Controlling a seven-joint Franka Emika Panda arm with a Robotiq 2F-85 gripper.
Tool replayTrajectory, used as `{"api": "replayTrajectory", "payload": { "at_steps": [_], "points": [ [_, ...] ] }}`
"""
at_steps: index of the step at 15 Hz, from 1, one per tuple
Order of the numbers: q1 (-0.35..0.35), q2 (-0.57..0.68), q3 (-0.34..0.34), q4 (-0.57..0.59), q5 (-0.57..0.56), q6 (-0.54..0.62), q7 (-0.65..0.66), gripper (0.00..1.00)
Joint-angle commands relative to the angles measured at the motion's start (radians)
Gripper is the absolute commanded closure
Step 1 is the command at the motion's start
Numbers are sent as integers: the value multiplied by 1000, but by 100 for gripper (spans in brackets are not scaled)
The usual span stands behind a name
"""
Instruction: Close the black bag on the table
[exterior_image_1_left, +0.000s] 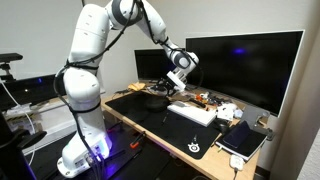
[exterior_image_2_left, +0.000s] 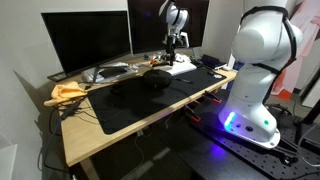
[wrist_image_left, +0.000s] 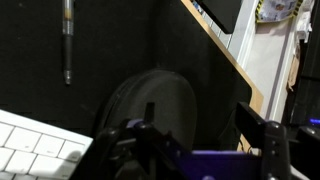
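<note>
The black bag (wrist_image_left: 150, 98) is a low, lumpy pouch on the black mat of the table (exterior_image_1_left: 150, 133), next to the white keyboard (wrist_image_left: 28, 150). It shows in both exterior views (exterior_image_1_left: 155, 96) (exterior_image_2_left: 155, 80). My gripper (wrist_image_left: 200, 125) hangs just above the bag with its two fingers spread apart, nothing between them. In both exterior views the gripper (exterior_image_1_left: 176, 84) (exterior_image_2_left: 172, 57) points down over the bag's keyboard side. I cannot tell from these views whether the bag's opening is open or shut.
Two dark monitors (exterior_image_1_left: 245, 65) stand along the back. A pen (wrist_image_left: 68, 40) lies on the mat. A dark slab with a white edge (exterior_image_1_left: 246, 141) lies by the table's end. A yellow cloth (exterior_image_2_left: 65, 93) sits at the far corner. The table's wooden edge (wrist_image_left: 225, 55) runs close by.
</note>
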Motion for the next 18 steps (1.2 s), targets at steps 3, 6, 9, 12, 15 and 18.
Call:
{"api": "replayTrajectory", "payload": {
  "at_steps": [3, 6, 9, 12, 15, 18],
  "points": [
    [15, -136, -8, -141, 19, 69, -5, 29],
    [48, -221, -3, -225, 15, 123, 15, 58],
    [95, -309, 3, -310, 22, 185, 81, 81],
    [149, -393, 13, -388, 26, 259, 176, 100],
    [206, -456, 33, -449, 29, 350, 308, 100],
    [256, -503, 58, -496, 34, 429, 445, 100]
  ]
}}
